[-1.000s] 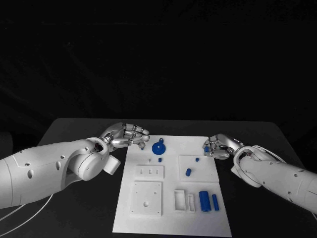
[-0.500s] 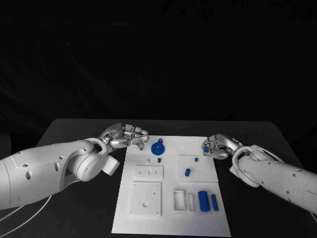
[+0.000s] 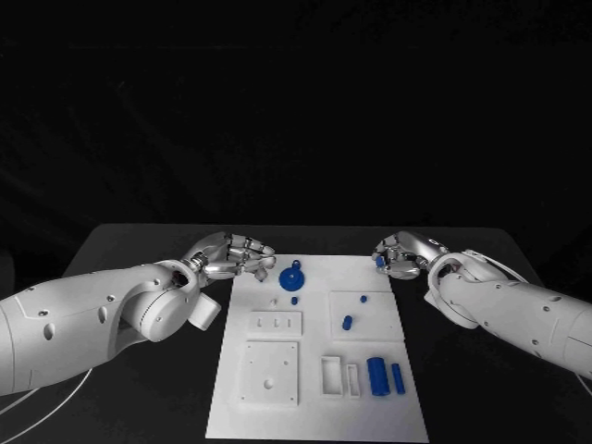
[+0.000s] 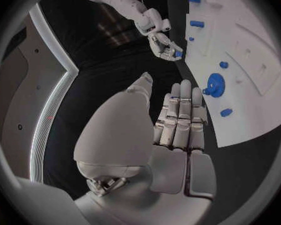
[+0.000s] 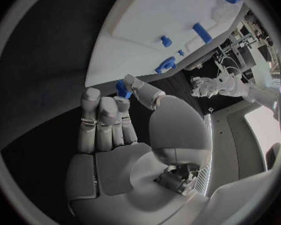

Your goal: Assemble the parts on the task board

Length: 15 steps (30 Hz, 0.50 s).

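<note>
The white task board [image 3: 277, 365] lies in the middle of the black table. On it are a blue gear [image 3: 292, 277], four small blue pegs [image 3: 348, 323] and two blue cylinders [image 3: 377, 376]. My right hand [image 3: 405, 256] is at the board's far right corner and pinches a small blue part [image 3: 380, 262] between thumb and a finger; the right wrist view shows that part [image 5: 123, 89] at the fingertips. My left hand [image 3: 229, 256] hangs off the board's far left corner, close to the gear [image 4: 215, 83], with its fingers [image 4: 178, 117] held together and nothing in them.
White raised blocks with holes and slots [image 3: 271, 372] sit on the near half of the board. Bare black table [image 3: 136, 407] runs along both sides of the board, under my arms.
My right hand has drawn back toward the far edge of the board, the small blue part still in its pinch. The left hand has barely moved.
</note>
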### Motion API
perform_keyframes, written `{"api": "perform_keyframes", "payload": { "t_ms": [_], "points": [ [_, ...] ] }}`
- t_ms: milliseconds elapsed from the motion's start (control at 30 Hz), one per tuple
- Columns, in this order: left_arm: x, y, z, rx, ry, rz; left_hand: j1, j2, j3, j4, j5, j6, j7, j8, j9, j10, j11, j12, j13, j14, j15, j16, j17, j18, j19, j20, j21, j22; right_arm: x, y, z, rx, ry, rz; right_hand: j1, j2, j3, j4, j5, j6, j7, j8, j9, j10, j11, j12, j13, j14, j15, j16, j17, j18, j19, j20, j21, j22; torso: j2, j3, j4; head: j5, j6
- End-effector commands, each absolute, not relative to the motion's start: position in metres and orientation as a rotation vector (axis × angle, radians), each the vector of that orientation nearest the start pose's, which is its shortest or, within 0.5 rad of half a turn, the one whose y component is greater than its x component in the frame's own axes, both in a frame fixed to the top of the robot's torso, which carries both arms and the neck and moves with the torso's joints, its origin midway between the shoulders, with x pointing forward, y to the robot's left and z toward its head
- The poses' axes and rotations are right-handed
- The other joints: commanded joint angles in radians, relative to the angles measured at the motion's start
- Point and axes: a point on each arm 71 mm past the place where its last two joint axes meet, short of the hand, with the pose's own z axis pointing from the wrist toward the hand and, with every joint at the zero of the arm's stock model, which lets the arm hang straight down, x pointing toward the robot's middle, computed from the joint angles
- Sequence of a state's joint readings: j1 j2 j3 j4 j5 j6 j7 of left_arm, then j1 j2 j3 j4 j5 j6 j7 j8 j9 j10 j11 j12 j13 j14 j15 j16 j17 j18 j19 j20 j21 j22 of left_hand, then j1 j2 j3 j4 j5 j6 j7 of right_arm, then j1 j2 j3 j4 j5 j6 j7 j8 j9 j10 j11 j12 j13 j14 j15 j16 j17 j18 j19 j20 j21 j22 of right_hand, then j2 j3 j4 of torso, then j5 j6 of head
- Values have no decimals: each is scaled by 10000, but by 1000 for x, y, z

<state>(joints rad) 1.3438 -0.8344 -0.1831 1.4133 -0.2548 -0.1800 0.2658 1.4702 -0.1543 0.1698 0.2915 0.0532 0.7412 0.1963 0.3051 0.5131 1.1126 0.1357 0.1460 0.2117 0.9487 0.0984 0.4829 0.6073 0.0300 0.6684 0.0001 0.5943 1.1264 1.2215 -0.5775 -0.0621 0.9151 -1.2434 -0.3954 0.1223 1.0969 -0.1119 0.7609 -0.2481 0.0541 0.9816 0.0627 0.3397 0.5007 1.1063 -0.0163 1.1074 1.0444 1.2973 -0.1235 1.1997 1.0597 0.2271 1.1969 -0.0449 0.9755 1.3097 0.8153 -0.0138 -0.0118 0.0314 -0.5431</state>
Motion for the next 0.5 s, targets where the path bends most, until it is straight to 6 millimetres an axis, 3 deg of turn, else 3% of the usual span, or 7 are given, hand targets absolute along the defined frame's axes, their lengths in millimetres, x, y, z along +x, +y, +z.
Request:
{"api": "perform_keyframes", "payload": {
  "t_ms": [33, 200, 300, 500],
  "points": [
    [512, 226, -170, -7806, 16914, -13556, -142, 31, -72, -12, -40, 113, 2, 14, -9, 3, -14, -58, 1, 78, -10, -63, 26, 190, 14, -13, -30, -2, 583, -245, -199, -79, 16169, 4441, 49, 2, 35, -40, -51, 442, 274, 65, 112, 21, -55, -28, -13, 13, -58, -40, 14, 347, 15, -67, 33, 132, -24, -13, -9, -3, 50],
    [517, 223, -171, -7991, 17035, -13189, -831, 61, -118, -4, -40, 293, -58, 32, -58, 240, -112, -23, 61, 164, -46, -64, 96, 204, 81, -47, 8, 14, 581, -232, -193, -514, 16380, 4027, 35, -22, 38, -47, -52, 450, 272, 63, 112, 30, -57, -34, -18, 15, -61, -41, 16, 346, 27, -71, 33, 126, -100, -43, -45, 11, 88],
    [518, 219, -173, -8116, 17271, -12979, -1377, -6, -134, 2, -41, 413, -104, 48, -83, 365, -167, -11, 97, 201, -70, -72, 137, 218, 113, -75, 27, 21, 578, -217, -187, -909, 16370, 3936, 31, -42, 49, -54, -51, 462, 267, 65, 113, 41, -62, -37, -23, 20, -65, -40, 18, 346, 38, -75, 33, 121, -149, -43, -82, 66, 92],
    [518, 209, -178, -8148, 18000, -12383, -2272, 197, -1026, 8, -37, 647, -200, 76, -133, 923, -444, 232, 284, 454, -208, 81, 303, 265, 228, -186, 98, 49, 564, -181, -180, -1710, 16334, 3997, 32, -91, 115, -56, -51, 504, 251, 69, 115, 84, -77, -49, -39, 40, -80, -41, 21, 347, 76, -80, 30, 103, -222, -71, -99, 149, 103]
  ]
}}
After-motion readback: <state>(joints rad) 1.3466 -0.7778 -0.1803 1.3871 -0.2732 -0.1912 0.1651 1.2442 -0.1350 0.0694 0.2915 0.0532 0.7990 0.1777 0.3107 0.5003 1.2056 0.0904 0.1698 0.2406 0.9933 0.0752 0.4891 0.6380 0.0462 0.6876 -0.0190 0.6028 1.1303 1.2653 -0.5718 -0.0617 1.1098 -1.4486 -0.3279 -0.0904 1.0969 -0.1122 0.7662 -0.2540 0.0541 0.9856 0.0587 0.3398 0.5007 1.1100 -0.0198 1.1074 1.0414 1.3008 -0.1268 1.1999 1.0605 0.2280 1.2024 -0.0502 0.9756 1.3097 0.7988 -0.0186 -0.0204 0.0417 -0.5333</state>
